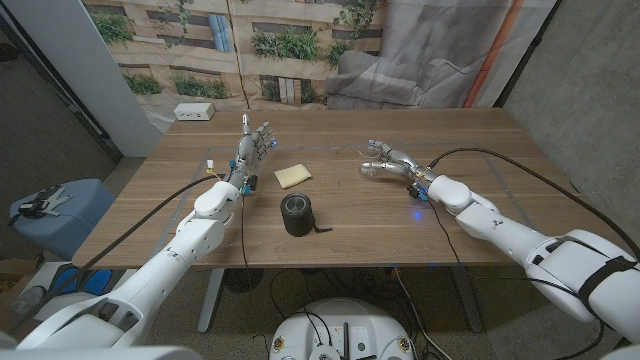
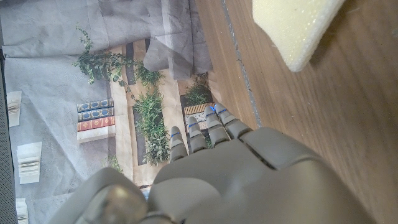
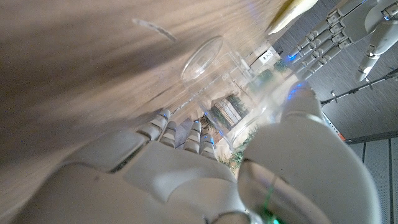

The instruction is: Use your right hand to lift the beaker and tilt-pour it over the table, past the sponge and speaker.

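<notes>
Over the wooden table (image 1: pixel 480 215), the open right hand (image 1: pixel 398 163) is around the upright beaker (image 1: pixel 375 169).

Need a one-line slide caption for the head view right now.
Right hand open around the clear beaker on the table.

Right hand (image 3: pixel 205 168) around beaker (image 3: pixel 227 81) (upright)

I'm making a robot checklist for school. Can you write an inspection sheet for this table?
Surface: wooden table, bare wood between things.
Job's things: clear beaker standing upright by the open right hand; yellow sponge; black speaker.
Clutter: white box at the far left corner.
Hands: right open around the beaker; left hand raised, fingers apart, holding nothing.
Cables: black cable across the table's right side.
Surroundings: printed backdrop behind.
</notes>
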You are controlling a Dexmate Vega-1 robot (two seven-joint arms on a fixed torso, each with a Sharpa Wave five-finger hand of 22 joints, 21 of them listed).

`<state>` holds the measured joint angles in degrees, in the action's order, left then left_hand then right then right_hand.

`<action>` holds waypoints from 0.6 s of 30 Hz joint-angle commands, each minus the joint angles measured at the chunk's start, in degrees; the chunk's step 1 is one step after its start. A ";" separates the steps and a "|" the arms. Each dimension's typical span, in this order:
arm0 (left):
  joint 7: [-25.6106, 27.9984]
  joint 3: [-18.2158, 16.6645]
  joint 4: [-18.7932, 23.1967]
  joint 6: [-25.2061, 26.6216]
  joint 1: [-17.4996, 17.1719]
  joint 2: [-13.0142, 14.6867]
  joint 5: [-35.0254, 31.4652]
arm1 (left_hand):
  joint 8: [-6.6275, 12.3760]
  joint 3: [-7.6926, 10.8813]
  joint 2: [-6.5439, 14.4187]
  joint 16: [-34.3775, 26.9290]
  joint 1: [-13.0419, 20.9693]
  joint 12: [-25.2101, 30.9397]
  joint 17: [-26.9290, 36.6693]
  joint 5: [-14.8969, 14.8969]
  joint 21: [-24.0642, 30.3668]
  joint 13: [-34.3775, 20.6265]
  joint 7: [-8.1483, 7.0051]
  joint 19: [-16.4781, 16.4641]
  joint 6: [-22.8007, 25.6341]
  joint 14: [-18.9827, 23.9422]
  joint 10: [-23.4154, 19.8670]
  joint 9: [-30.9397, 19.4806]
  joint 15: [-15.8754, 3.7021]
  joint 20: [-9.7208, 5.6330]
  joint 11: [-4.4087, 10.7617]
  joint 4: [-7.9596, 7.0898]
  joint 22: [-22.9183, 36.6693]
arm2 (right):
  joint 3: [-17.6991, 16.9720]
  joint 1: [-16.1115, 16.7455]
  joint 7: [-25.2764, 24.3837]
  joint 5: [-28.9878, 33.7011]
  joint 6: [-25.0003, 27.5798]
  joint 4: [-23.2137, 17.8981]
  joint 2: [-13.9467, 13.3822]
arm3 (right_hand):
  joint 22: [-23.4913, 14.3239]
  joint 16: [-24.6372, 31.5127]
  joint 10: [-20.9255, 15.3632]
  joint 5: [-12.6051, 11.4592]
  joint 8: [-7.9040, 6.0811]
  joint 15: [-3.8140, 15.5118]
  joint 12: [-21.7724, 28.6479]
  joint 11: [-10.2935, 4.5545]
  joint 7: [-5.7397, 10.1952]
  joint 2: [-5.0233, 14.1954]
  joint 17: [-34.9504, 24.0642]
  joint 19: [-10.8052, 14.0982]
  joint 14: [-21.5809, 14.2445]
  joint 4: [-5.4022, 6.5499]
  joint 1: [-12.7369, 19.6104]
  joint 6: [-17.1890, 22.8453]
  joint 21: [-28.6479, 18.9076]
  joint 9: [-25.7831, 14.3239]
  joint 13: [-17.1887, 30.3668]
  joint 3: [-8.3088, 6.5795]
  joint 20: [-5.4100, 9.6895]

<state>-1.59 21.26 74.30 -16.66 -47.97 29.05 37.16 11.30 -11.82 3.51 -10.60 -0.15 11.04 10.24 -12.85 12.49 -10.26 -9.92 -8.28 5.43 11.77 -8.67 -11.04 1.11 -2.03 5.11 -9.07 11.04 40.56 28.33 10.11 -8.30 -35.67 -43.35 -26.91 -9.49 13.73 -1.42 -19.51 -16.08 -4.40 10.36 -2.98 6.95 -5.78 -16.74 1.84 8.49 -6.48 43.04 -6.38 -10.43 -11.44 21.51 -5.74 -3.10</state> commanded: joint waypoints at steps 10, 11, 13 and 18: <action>-0.24 0.00 0.01 0.03 0.00 0.09 0.08 | 0.16 -0.28 1.44 -0.28 0.17 0.32 0.32 -0.36 0.20 -0.16 -0.31 -0.29 0.09 0.34 -0.50 -0.20 0.03 -0.57 0.02 0.06 0.18 | -5.91 6.27 1.54 -6.77 3.68 -12.14 -5.89 | -0.21 -0.45 1.45 -0.36 1.09 0.23 0.25 -0.10 -2.00 -0.41 0.12 -0.98 1.19 1.13 -3.32 -0.06 0.01 0.23 -0.92 1.63 0.61; -0.24 0.00 0.01 0.03 0.00 0.10 0.08 | 0.16 -0.28 1.44 -0.28 0.17 0.33 0.32 -0.36 0.21 -0.16 -0.34 -0.32 0.09 0.34 -0.52 -0.20 0.01 -0.59 0.04 0.06 0.18 | -6.39 6.89 1.40 -7.40 4.06 -12.98 -6.14 | -0.21 -0.52 1.55 -0.35 1.27 0.22 0.26 -0.03 -2.20 -0.47 0.17 -1.01 1.30 1.29 -3.68 -0.22 -0.01 0.27 -1.06 1.80 0.62; -0.02 -0.02 0.05 0.02 -0.03 0.04 0.03 | 0.17 -0.29 1.44 -0.27 0.17 0.29 0.32 -0.36 0.21 -0.16 -0.30 -0.31 0.11 0.33 -0.43 -0.20 0.04 -0.55 0.01 0.06 0.18 | -7.20 8.01 1.13 -8.39 4.99 -14.73 -6.70 | -0.20 -0.57 1.85 -0.31 1.49 0.13 0.21 0.09 -2.55 -0.49 0.23 -1.10 1.36 1.56 -4.27 -0.34 -0.02 0.33 -1.27 2.06 0.69; -0.01 -0.01 0.02 0.02 -0.01 0.01 0.01 | 0.19 -0.29 1.45 -0.28 0.16 0.36 0.32 -0.35 0.20 -0.16 -0.36 -0.30 0.16 0.35 -0.61 -0.20 0.07 -0.61 -0.03 0.05 0.18 | -8.76 10.39 -0.09 -9.80 7.61 -19.01 -7.99 | -0.20 -0.72 2.49 -0.19 2.15 0.08 0.18 0.36 -3.47 -0.35 0.39 -1.47 1.59 2.40 -5.99 -0.73 -0.02 0.51 -1.91 2.72 0.89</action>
<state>-1.67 21.26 74.30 -16.66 -47.97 29.07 37.15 11.30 -11.82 3.51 -10.60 -0.15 11.04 10.24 -12.85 12.49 -10.26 -9.92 -8.28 5.43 11.77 -8.67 -11.04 1.11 -2.03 5.11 -9.07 11.04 35.29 34.01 11.41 -14.30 -32.48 -54.12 -32.00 -9.49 13.27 0.73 -19.73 -14.19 -4.40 10.36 -2.46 3.96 -6.54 -16.22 0.83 9.71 -4.14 37.92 -6.87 -10.43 -10.91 19.70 -3.41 -2.06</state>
